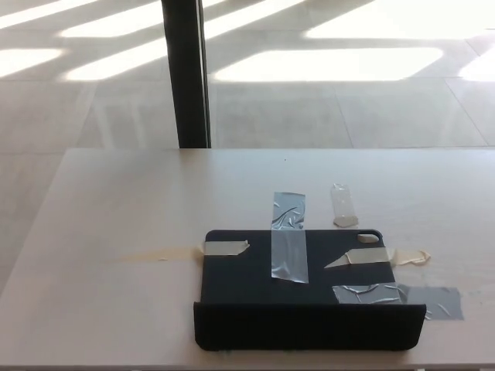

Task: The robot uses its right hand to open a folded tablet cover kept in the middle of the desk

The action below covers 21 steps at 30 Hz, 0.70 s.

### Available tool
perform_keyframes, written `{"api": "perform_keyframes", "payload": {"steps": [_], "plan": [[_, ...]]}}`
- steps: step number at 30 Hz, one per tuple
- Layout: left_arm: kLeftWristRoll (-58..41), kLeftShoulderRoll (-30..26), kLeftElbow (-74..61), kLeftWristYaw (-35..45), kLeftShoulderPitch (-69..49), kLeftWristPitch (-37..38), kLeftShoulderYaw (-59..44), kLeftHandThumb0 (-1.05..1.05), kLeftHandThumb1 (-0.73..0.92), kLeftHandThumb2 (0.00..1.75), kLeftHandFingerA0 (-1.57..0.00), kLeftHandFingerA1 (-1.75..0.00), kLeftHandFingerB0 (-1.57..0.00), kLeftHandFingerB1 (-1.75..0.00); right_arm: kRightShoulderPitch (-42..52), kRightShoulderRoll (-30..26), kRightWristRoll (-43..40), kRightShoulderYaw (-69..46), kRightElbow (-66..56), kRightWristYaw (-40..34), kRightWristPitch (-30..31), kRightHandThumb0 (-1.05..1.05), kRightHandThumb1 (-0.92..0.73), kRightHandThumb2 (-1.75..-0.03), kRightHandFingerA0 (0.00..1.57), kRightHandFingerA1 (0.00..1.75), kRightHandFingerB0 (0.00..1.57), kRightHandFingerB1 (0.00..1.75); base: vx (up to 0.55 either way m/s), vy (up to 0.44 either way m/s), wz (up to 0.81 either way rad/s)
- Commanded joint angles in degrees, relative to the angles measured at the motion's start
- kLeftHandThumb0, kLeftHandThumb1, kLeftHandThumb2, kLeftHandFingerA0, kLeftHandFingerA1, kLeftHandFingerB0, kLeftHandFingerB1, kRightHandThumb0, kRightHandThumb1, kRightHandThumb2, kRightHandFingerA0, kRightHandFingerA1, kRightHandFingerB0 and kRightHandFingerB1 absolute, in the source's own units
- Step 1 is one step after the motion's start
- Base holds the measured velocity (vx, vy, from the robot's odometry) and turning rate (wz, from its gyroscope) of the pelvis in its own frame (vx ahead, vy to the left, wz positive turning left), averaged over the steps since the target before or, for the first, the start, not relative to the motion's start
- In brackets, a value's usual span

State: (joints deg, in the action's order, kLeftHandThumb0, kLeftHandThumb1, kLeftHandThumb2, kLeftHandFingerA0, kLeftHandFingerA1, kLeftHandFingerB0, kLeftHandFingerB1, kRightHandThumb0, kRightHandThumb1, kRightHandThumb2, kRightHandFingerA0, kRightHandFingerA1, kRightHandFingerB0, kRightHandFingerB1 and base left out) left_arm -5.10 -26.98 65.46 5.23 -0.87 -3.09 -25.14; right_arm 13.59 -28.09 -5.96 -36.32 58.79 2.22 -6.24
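Neither of the robot's hands appears anywhere in the frame, so whether they are released, clenched or grasping something cannot be told.

Nearest, at the lower centre of the frame, lies the dark tablet cover point(309, 290) on the pale desk point(100, 255). Its near edge shows as a raised dark flap point(309, 326) running the width of the cover, close to the desk's front edge. The rest of the cover lies flat behind the flap.

Tape fixes the cover in several places. A grey strip point(397, 297) crosses its lower right corner onto the desk. A vertical grey strip point(288, 236) runs over the far edge at centre. A beige piece point(226, 247) sits at the upper left corner, another beige piece point(377, 257) at the right edge. A clear scrap point(343, 205) lies on the desk just beyond the cover's far right corner.

Beyond the desk's far edge, a dark upright post point(186, 73) stands on a sunlit tiled floor point(348, 85), upper left of centre.
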Motion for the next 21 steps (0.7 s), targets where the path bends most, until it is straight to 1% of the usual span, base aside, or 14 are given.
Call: {"api": "perform_keyframes", "payload": {"steps": [1,2,3,4,5,6,7,11,12,13,14,16,17,21], "plan": [[-8.8,-4.8,5.7,1.8,3.3,-1.3,-8.7,-0.89,0.92,0.7,-0.74,-0.8,-0.46,-0.63,-3.0,-5.6,-13.5,-13.2,0.3,1.5,-5.8,-0.81,-0.73,-1.1,0.64,0.63,0.35,0.53,0.0,0.0,0.0],[-8.6,-4.7,5.7,1.9,3.3,-1.2,-8.9,-0.91,0.92,0.7,-0.73,-0.8,-0.46,-0.64,-3.3,-5.7,-12.4,-12.9,-1.9,0.2,-5.9,-0.84,-0.92,-0.69,0.73,0.48,0.41,0.37,0.0,0.0,0.0],[-8.4,-4.7,5.9,1.9,3.3,-1.2,-9.2,-0.9,0.92,0.7,-0.72,-0.79,-0.46,-0.63,-3.8,-5.8,-12.2,-13.3,-4.6,0.2,-5.3,-0.83,-0.75,-1.1,0.62,0.6,0.33,0.5,0.0,0.0,0.0],[-8.2,-4.7,6.0,2.0,3.4,-1.2,-9.3,-0.9,0.92,0.71,-0.71,-0.78,-0.46,-0.63,-4.3,-5.4,-12.3,-13.7,-7.5,0.0,-5.4,-0.81,-0.74,-1.1,0.65,0.63,0.33,0.52,0.0,0.0,0.0],[-8.1,-4.7,6.3,2.1,3.4,-1.2,-9.5,-0.9,0.92,0.7,-0.72,-0.78,-0.46,-0.63,-4.9,-5.2,-11.8,-13.8,-9.5,-0.4,-5.7,-0.78,-0.91,-0.68,0.7,0.49,0.36,0.37,0.0,0.0,0.0],[-7.9,-4.7,6.6,2.1,3.5,-1.0,-9.7,-0.91,0.92,0.69,-0.72,-0.79,-0.46,-0.63,-5.9,-5.1,-11.0,-13.5,-12.8,-1.3,-5.6,-0.81,-0.73,-1.1,0.63,0.63,0.31,0.51,0.0,0.0,0.0],[-7.6,-4.8,6.9,2.1,3.6,-0.9,-9.8,-0.91,0.92,0.69,-0.73,-0.78,-0.45,-0.61,-6.7,-4.4,-9.8,-12.5,-19.2,-2.1,-5.3,-0.8,-0.92,-0.68,0.67,0.49,0.36,0.38,0.0,0.0,0.0],[-7.4,-4.9,7.1,2.1,3.7,-0.7,-9.8,-0.9,0.92,0.69,-0.73,-0.77,-0.47,-0.62,-9.6,-4.3,-6.1,-8.2,-33.4,-2.3,-5.2,-0.78,-0.92,-0.68,0.57,0.44,0.4,0.35,0.0,0.0,0.0],[-7.2,-5.0,7.0,2.0,3.6,-0.6,-9.7,-0.91,0.71,1.07,-0.69,-0.77,-0.45,-0.65,-10.7,-3.6,-4.8,-6.0,-39.4,-2.3,-5.2,-0.78,-0.74,-1.11,0.59,0.63,0.37,0.51,0.0,0.0,0.0],[-7.1,-5.2,7.1,2.3,3.5,-0.7,-9.6,-0.91,0.71,1.07,-0.69,-0.77,-0.45,-0.65,-11.8,-2.8,-3.8,-4.1,-43.7,-2.0,-6.3,-0.78,-0.74,-1.11,0.59,0.63,0.37,0.51,0.0,0.0,0.0],[-7.2,-5.2,7.0,2.4,3.4,-0.7,-9.5,-0.91,0.92,0.7,-0.73,-0.76,-0.47,-0.61,-12.0,-3.1,-2.3,-3.1,-44.4,-1.9,-7.0,-0.8,-0.74,-1.15,0.54,0.61,0.34,0.49,0.0,0.0,0.0],[-7.4,-5.2,7.1,2.2,3.4,-0.6,-9.8,-0.9,0.92,0.69,-0.73,-0.76,-0.47,-0.62,-13.2,-2.3,-1.3,0.1,-49.6,-0.6,-8.0,-0.79,-0.72,-1.13,0.6,0.7,0.37,0.51,0.0,0.0,0.0],[-7.5,-5.3,7.0,2.4,3.1,-0.7,-9.9,-0.91,0.92,0.69,-0.72,-0.77,-0.47,-0.62,-15.8,-3.0,6.1,5.1,-48.3,-1.3,-14.3,-0.76,-0.92,-0.68,0.43,0.42,0.45,0.37,0.0,0.0,0.0],[-7.2,-5.3,7.3,2.7,3.1,-0.1,-9.4,-0.92,0.92,0.71,-0.71,-0.75,-0.46,-0.61,-19.0,-3.5,11.7,13.3,-51.3,0.3,-15.4,-0.66,-0.87,-0.66,0.49,0.47,0.38,0.38,0.0,0.0,0.0]]}}
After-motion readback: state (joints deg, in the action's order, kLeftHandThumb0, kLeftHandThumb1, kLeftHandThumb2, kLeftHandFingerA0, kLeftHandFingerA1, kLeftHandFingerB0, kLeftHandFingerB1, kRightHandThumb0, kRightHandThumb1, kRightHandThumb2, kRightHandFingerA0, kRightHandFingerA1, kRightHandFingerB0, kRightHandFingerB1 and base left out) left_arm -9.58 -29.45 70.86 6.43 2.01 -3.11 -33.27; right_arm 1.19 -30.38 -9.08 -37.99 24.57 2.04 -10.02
